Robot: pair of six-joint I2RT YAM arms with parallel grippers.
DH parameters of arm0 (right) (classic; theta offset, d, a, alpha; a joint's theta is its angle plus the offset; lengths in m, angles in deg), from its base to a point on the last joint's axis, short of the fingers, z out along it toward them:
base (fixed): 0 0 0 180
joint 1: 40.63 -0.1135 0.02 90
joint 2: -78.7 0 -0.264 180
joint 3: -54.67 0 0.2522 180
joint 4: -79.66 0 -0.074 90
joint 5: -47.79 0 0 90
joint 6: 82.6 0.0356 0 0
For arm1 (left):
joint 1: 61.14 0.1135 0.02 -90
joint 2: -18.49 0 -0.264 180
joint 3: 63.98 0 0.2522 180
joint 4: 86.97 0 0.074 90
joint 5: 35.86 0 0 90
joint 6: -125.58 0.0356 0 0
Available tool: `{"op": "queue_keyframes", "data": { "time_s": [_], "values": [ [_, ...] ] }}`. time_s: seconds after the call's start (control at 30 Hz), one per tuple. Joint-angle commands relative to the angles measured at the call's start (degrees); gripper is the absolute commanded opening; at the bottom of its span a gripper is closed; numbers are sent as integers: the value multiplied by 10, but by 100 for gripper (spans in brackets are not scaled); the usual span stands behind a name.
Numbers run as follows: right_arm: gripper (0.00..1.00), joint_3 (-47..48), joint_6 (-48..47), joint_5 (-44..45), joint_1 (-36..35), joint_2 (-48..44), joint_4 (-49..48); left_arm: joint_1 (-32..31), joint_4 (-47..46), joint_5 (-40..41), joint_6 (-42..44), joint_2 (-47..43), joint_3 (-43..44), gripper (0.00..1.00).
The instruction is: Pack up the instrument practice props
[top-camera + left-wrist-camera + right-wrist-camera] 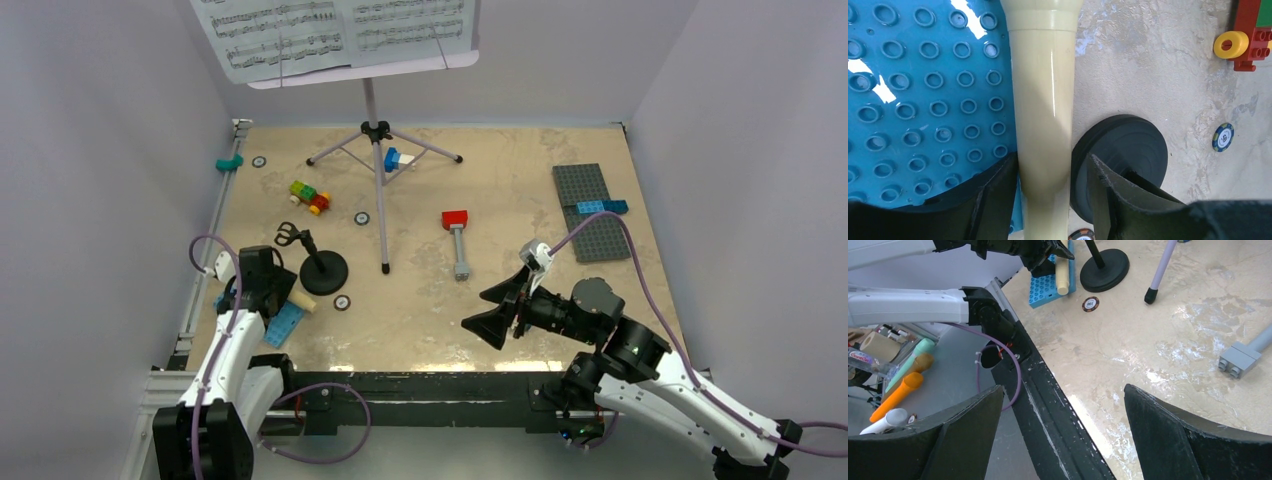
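Now left gripper (1052,162) straddles cream microphone (1043,90) handle, jaws loose, gap at 3 o'clock. Glossy rigid plastic, likely light, slippery: clamp mid-handle. Right gripper (1063,390) wide, empty.

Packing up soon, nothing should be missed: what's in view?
Music stand: one, lilac, far centre.
Pages: two, white, on music stand.
Mic stand: one, black, near left.
Blue plate: one, blue, near left.
Microphone: one, cream, on blue plate.
Grey plate: one, grey, right.
Bricks: two, blue, by music stand, on grey plate.
Hammer: one, red and grey, centre.
Brick car: one, multicoloured, left of centre.
Teal piece: one, teal, far left.
Chips: three, dark, left half.
Left gripper: one, black, open astride microphone.
Right gripper: one, black, open, near right.
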Motion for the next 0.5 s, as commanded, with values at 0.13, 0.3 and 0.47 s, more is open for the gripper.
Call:
{"op": "queue_keyframes", "data": {
  "time_s": [0.13, 0.3, 0.47],
  "values": [
    [95, 4, 5, 11, 1, -18, 2, -3, 52, 17, -7, -60, 38, 65],
    [95, 6, 4, 7, 1, -13, -2, -3, 115, 22, 18, -126, 91, 73],
    [95, 12, -2, 3, 1, -4, 0, -2, 187, 22, 27, -186, 130, 79]
  ]
}}
